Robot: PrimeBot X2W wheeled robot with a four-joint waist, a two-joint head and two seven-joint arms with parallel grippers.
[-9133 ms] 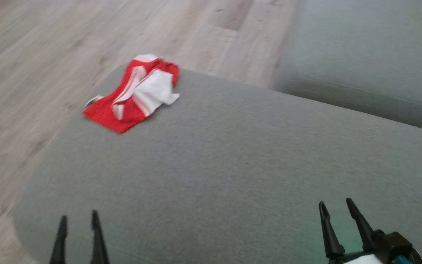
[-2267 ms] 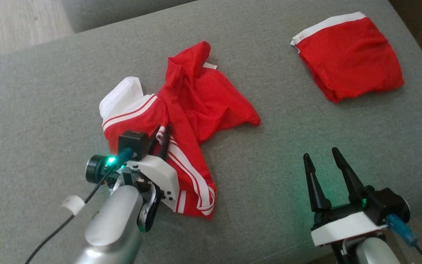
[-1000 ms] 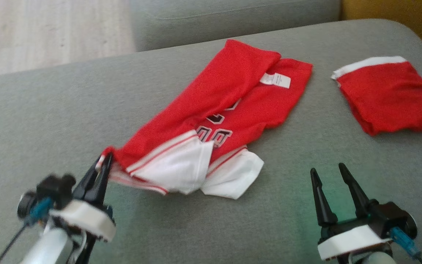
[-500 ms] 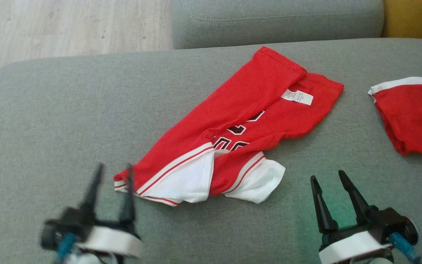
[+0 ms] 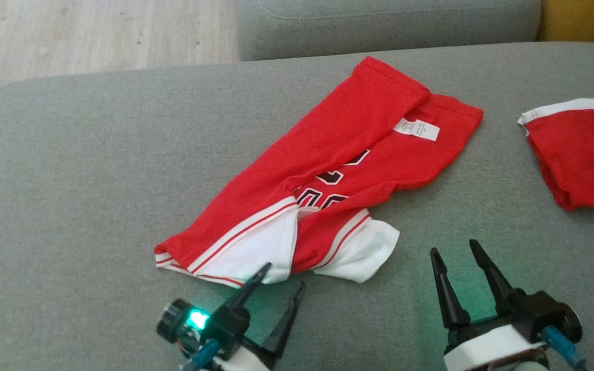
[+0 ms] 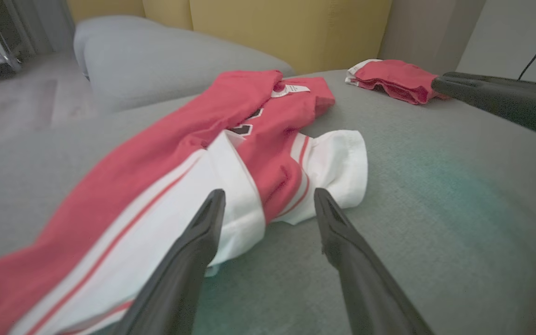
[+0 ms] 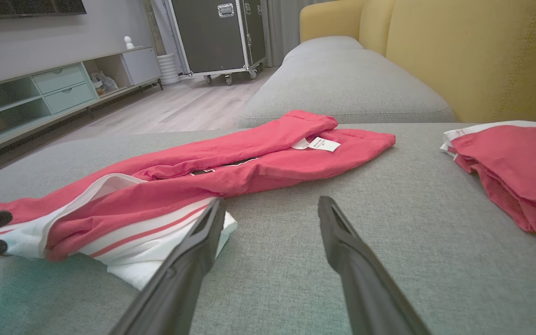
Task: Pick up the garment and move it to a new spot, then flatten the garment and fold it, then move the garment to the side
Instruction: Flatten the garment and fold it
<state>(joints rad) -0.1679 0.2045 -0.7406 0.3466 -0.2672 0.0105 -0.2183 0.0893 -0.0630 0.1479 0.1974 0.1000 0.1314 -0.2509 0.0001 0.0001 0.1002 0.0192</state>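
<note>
A red garment with white-striped hems [image 5: 323, 175] lies stretched out and creased on the grey sofa cushion [image 5: 80, 170], a white label near its far end; it also spreads across the left wrist view [image 6: 231, 139] and the right wrist view [image 7: 231, 163]. My left gripper [image 5: 284, 275] is open just in front of the white hem, its fingertips [image 6: 212, 204] at the hem's edge, holding nothing. My right gripper [image 5: 451, 250] is open and empty on the cushion, right of the white hems [image 7: 165, 242].
A second red piece with a white band [image 5: 575, 149] lies folded at the right of the cushion, also in the right wrist view [image 7: 505, 163]. Another grey cushion [image 5: 379, 20] and wood floor [image 5: 96, 36] lie beyond. A yellow sofa back [image 7: 472, 51] rises behind.
My left gripper let go of the hem corner, opened, and moved right to the middle of the white hem. The garment now lies stretched out. The right gripper moved a short way.
</note>
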